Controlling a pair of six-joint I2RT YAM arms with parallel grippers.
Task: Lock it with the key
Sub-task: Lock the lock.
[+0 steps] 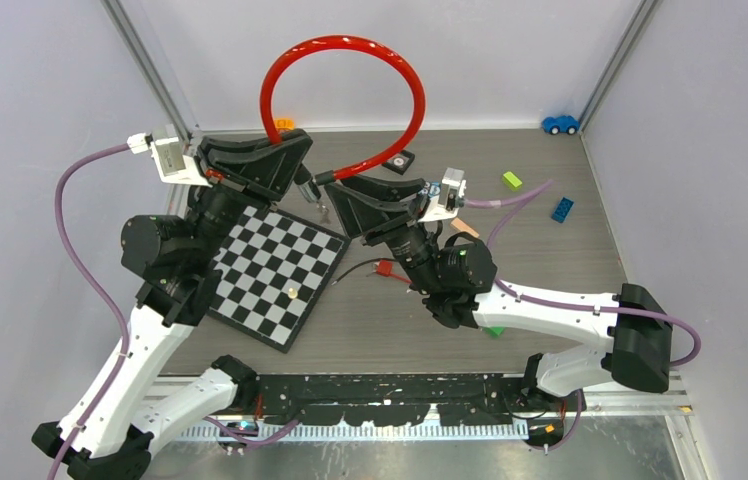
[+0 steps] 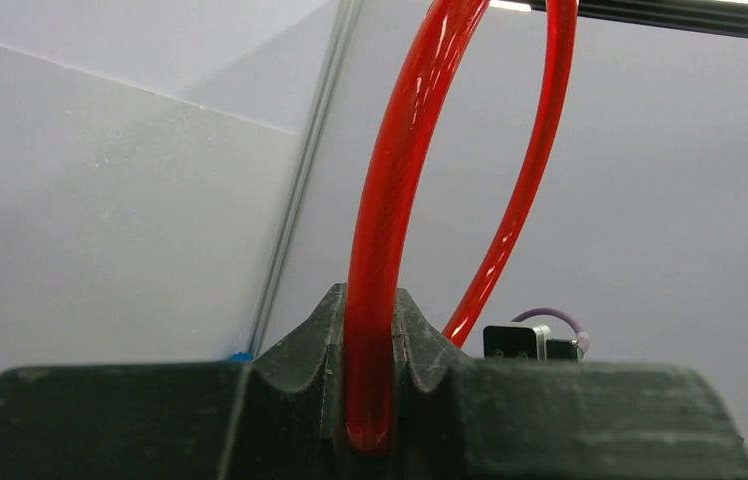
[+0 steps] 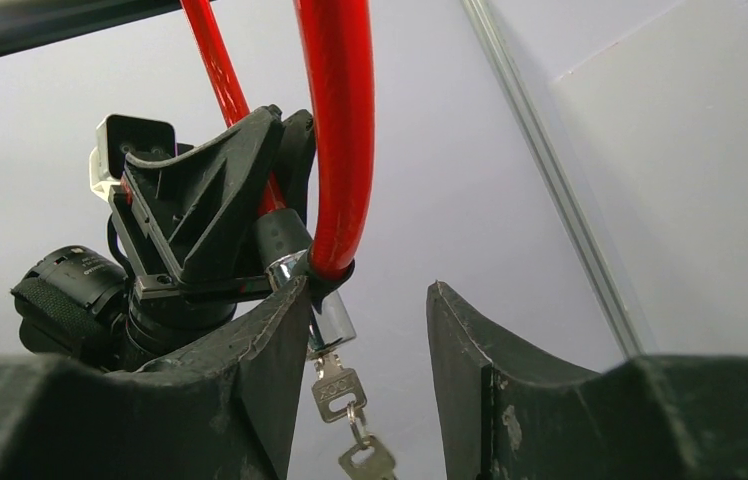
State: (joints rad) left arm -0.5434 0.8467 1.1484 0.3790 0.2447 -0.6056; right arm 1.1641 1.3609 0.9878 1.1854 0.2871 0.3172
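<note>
While the red cable lock [image 1: 350, 43] is arching high over the far half of the table [image 1: 550, 270], the left gripper [image 2: 370, 335] is clamping one leg of it. Its fingers are pressed tight on the cable, and the red tube is rising straight up out of the groove between them. The right gripper [image 3: 365, 330] is hanging just to the right of it, fingers spread wide and gripping nothing. The finger on the left gripper's side is sitting right by the chrome lock barrel [image 3: 328, 318] (touching or a hair apart, I cannot tell).

The key [image 3: 336, 388] is sticking out of the bottom of that barrel and dangling in the gap between the open fingers. A second key [image 3: 368, 462] is hanging below it on a ring.

Seen from above, the two grippers are facing each other nose to nose above the far right corner of the chessboard [image 1: 270, 265], with the keys hanging between them. The loop is standing upright behind them towards the far wall.

Over on the right, a green brick [image 1: 512, 180] and a blue brick [image 1: 561, 208] are lying apart on the table. A blue toy car [image 1: 559, 124] is sitting in the far right corner.
</note>
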